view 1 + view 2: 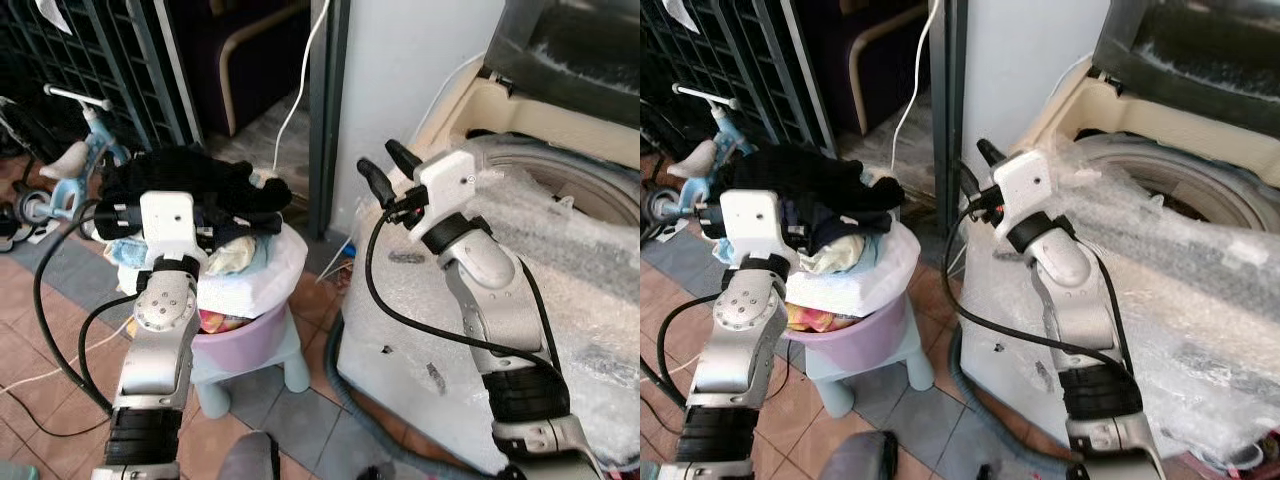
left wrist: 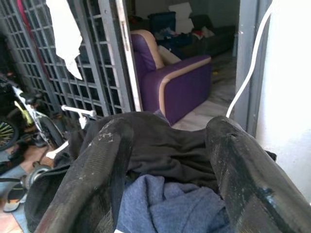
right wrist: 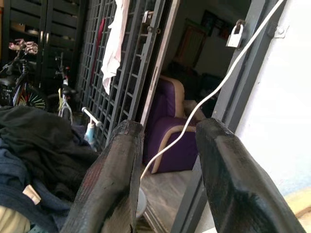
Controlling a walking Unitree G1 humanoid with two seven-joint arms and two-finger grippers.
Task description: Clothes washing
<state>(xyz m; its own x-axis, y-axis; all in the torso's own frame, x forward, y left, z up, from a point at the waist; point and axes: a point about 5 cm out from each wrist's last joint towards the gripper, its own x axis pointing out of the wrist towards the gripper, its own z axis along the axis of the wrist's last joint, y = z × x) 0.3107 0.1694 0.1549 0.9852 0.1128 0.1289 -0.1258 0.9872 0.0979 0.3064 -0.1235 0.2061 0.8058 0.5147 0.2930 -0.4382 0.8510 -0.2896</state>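
Note:
A pile of clothes topped by a black garment (image 1: 190, 185) fills a pink basket (image 1: 250, 335) lined with white plastic. My left gripper (image 2: 170, 131) is open, its fingers (image 2: 97, 165) spread over the black garment and a blue-grey cloth (image 2: 170, 204) beneath it. To the right stands a top-loading washing machine (image 1: 560, 290) wrapped in bubble wrap, its lid raised and its drum (image 1: 570, 195) exposed. My right gripper (image 1: 385, 170) is open and holds nothing; it hangs in the air by the machine's front left corner, pointing toward the doorway.
The basket rests on a light blue stool (image 1: 290, 365) on the tiled floor. A child's bike (image 1: 75, 150) and a metal grille (image 1: 110, 60) stand behind it. A white cable (image 1: 300, 90) hangs by the grey door post. A purple sofa (image 2: 180, 82) lies beyond.

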